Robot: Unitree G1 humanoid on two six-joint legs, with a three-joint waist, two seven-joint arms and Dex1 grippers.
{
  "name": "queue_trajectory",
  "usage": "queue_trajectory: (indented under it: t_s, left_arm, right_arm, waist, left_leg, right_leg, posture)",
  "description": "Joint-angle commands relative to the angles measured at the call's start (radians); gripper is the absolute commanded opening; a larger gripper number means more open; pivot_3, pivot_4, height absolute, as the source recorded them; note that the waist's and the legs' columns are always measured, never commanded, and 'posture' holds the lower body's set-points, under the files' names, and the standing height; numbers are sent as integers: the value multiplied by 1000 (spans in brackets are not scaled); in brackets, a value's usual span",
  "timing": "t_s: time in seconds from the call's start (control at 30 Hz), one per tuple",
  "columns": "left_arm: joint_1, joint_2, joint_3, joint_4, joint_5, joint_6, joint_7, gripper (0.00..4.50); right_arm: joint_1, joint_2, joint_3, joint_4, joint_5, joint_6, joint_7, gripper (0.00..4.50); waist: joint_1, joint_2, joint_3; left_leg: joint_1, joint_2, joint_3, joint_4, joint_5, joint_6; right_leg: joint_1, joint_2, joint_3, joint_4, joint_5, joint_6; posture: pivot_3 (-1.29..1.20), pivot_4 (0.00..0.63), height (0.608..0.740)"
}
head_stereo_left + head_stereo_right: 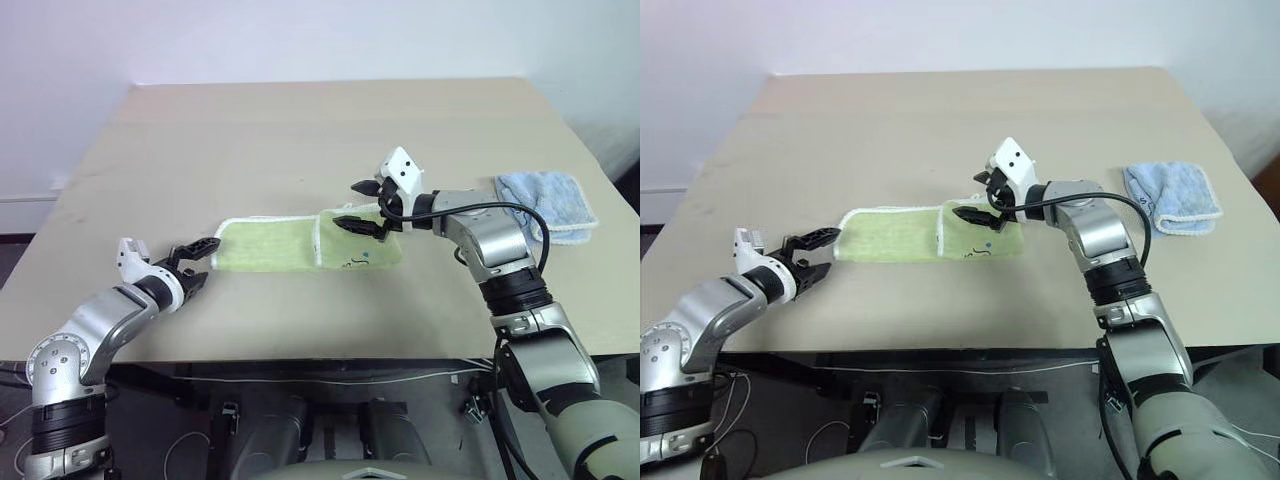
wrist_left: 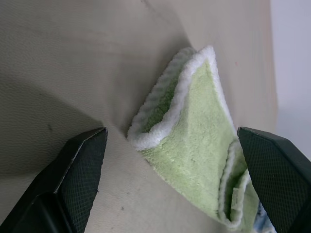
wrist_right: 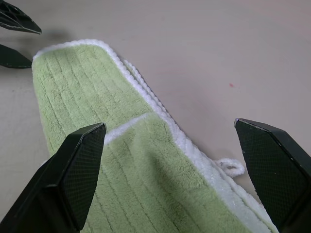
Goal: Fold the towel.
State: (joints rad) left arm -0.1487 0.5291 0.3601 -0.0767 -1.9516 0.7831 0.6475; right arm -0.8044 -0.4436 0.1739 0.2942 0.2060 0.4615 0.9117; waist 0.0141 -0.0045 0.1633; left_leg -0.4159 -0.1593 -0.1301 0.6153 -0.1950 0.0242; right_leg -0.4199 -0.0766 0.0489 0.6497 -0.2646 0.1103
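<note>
A flat, beige, matte rectangular table [image 1: 300, 130] occupies the centre of the scene. Its far edge meets a plain white wall [image 1: 300, 40]. A small, light blue terry cloth [image 1: 546, 203], folded into a rough rectangle with white edging along its near side, lies flat on the table near the right edge. The cloth is well apart from every other item on the surface. A thin white cable [image 1: 330, 381] runs roughly level below the near edge of the table. Dark floor [image 1: 15, 250] is visible past the left edge of the table, beneath a white skirting strip.
</note>
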Motion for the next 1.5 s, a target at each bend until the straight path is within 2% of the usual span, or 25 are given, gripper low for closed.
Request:
queue_trajectory:
  t_s: [0.03,0.27,0.63,0.77,1.07,1.1,1.3,1.5]
  left_arm:
    - [-26,8,-12,48,34,11,-25,4500]
    - [-87,2,-18,137,83,46,-84,4500]
    - [-122,-27,-6,174,104,82,-128,4500]
    - [-131,-43,6,178,105,88,-143,3339]
    - [-132,-56,22,176,102,103,-148,186]
    - [-131,-56,25,173,100,103,-149,61]
    - [-135,-27,55,169,88,107,-172,61]
    - [-112,62,108,150,61,138,-222,61]
  right_arm:
    - [-2,-13,-23,-55,1,3,-3,4467]
    - [-4,-11,-28,-56,-2,13,-14,4467]
    - [-8,-6,-26,-45,-4,7,-28,4467]
    - [-11,-3,-27,-41,-4,1,-32,4500]
    - [-9,0,-26,-40,-3,1,-40,4500]
    - [-8,0,-25,-41,-3,1,-40,4500]
    - [-6,-2,-25,-39,-4,-2,-42,4500]
    - [-3,-6,-32,-47,2,0,-41,4500]
  waist:
    - [1,0,0]
    - [2,0,0]
    - [3,0,0]
    - [2,0,0]
    - [-2,0,0]
    - [-2,0,0]
    - [-2,0,0]
    - [-5,-1,0]
  left_leg:
    - [0,0,0,0,0,0]
    - [1,0,0,0,0,0]
    - [2,0,-1,0,0,0]
    - [2,0,-1,0,0,0]
    - [-5,0,-1,-2,0,0]
    - [-6,0,-1,-2,0,0]
    - [-6,0,-1,-2,0,0]
    - [-6,0,-1,-2,0,0]
  right_leg:
    - [0,0,0,0,0,0]
    - [2,0,-1,0,0,-1]
    - [3,-1,-1,0,1,-1]
    - [3,-1,-1,-1,1,-1]
    - [-5,0,-1,-2,0,-1]
    - [-5,0,-1,-2,0,-1]
    - [-5,0,-1,-3,0,-1]
    - [-5,0,-1,-3,0,-1]
  posture:
    - [0,150,740]
    - [0,150,740]
    - [0,150,740]
    - [0,150,740]
    - [0,150,740]
    - [0,150,740]
    - [0,150,740]
    - [0,150,740]
